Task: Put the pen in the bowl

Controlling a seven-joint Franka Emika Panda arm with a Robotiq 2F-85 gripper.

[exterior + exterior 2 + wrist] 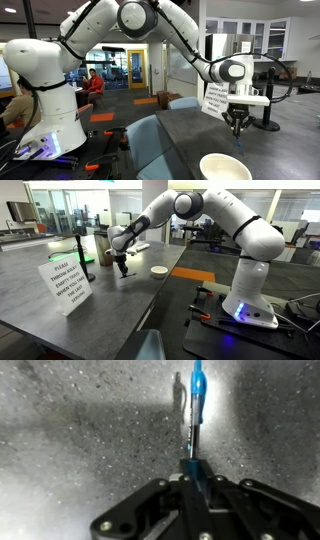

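In the wrist view, closest to the camera, your gripper (pixel 193 470) has its jaws pressed in on the pen (pixel 197 395), pinching it at its dark end. The slim blue barrel is held about level above the speckled grey worktop (pixel 70 430). Its thin shadow lies on that surface just beside it.

In an exterior view, the bowl (pixel 225 167) sits nearest the camera at the near edge of the worktop (pixel 180 130). It is round and cream-white, and the bottom of the picture cuts it off. Just beyond it your gripper (pixel 237 122) hangs above the table, behind the bowl rather than over it. A white printed sign (pixel 215 100) stands further back, toward the far edge.

In an exterior view from the opposite end, the sign (pixel 65 285) stands nearest, by the near corner. Past it, toward the middle of the worktop (pixel 130 305), your gripper (pixel 121 266) points down. The bowl (pixel 159 271) rests near it but apart, closer to the edge on the robot's side. The white arm (pixel 240 240) arches in across that edge.
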